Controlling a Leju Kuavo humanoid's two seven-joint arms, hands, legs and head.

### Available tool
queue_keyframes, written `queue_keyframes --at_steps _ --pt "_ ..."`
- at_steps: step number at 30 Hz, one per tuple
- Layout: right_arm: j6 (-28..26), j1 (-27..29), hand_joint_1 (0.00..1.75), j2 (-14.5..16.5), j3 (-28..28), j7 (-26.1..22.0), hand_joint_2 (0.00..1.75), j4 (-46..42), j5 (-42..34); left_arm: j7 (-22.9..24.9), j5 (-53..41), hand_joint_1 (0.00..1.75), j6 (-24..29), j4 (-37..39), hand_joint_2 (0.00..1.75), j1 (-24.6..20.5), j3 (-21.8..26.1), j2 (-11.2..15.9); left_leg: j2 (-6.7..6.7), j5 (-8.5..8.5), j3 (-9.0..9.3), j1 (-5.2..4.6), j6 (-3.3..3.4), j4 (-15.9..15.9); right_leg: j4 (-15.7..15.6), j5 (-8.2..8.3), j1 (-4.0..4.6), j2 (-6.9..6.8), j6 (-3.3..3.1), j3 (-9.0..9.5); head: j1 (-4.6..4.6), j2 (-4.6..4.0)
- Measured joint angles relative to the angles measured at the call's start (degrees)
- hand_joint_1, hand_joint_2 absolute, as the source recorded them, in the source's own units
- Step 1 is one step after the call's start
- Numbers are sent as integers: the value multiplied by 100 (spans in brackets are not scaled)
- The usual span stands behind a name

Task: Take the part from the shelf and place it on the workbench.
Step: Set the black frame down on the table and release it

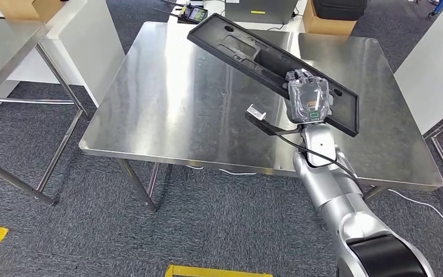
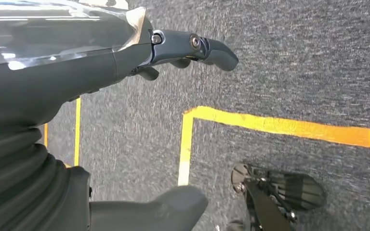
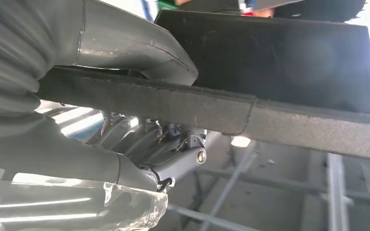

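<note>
The part is a long black flat panel with recessed cut-outs. My right hand grips it near one end and holds it tilted above the steel workbench. In the right wrist view the thumb lies on one face of the panel's edge and the darker fingers curl under the other face. My left hand hangs over the carpet, fingers apart and holding nothing.
A second steel table stands at the left, and a white cabinet at the right. Cardboard boxes and a small device sit beyond the workbench. Yellow tape lines mark the grey carpet.
</note>
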Motion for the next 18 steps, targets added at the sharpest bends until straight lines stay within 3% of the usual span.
queue_keyframes --at_steps 1,2,3,4,6,8,9,11,13,14,15,17,18 --pt "0 5 175 -53 63 145 175 21 2 2 -17 0 -7 1 175 6 0 0 -6 -76 61 -6 -29 6 -433 308 -28 -22 100 93 5 0" --pt "-1 4 175 -106 126 272 175 48 3 2 -34 0 -14 0 175 8 -1 1 -7 -159 132 -14 -58 30 -801 561 -42 -57 140 171 8 0" --pt "-3 9 175 -153 191 382 175 77 4 -1 -48 0 -22 0 175 2 -1 2 -6 -236 165 -28 -92 42 -1041 745 -30 -83 119 250 11 0" --pt "-6 16 175 -201 255 479 175 105 4 -2 -62 0 -29 0 175 -2 -2 4 -1 -290 192 -41 -127 63 -1147 834 -20 -101 47 289 13 0" --pt "-9 28 175 -283 375 654 175 154 6 -7 -81 0 -35 -1 175 -15 -3 5 20 -333 219 -36 -180 124 -1135 795 -6 -83 -138 367 7 0" --pt "-3 16 175 -364 488 842 175 195 8 -7 -117 0 -36 -1 175 -21 -6 8 53 -292 40 -8 -223 493 -1144 746 -37 -54 -234 453 -1 0" --pt "7 6 175 -398 556 944 175 222 9 -7 -143 0 -37 -1 175 -24 -8 9 69 -305 -167 6 -251 826 -1149 709 -47 -41 -273 508 -5 0" --pt "38 -5 175 -450 695 1118 175 286 9 -7 -178 0 -38 1 175 -24 -10 8 87 -544 -686 26 -306 1526 -1151 627 -33 -26 -327 604 -14 0" --pt "67 4 175 -500 819 1220 175 382 9 -24 -187 0 -43 1 175 -21 -11 9 92 -802 -1064 41 -330 1785 -1150 534 -18 -3 -333 716 -16 0" --pt "76 7 175 -524 865 1245 175 442 9 -56 -185 0 -56 1 175 -20 -11 9 93 -736 -1118 42 -319 1633 -1150 479 -10 9 -327 783 -16 0" --pt "82 7 175 -543 895 1260 175 505 9 -102 -179 0 -71 1 175 -20 -10 10 93 -505 -1082 39 -290 1314 -1151 426 -2 17 -320 853 -16 0" --pt "88 -1 175 -568 926 1292 175 638 9 -227 -153 0 -98 0 175 -23 -7 19 91 161 -907 14 -197 550 -1165 332 18 24 -299 976 -4 0" --pt "89 -9 175 -577 936 1313 175 706 8 -281 -138 0 -105 0 175 -26 -5 23 88 376 -845 -9 -155 296 -1179 302 22 27 -286 1010 8 0"
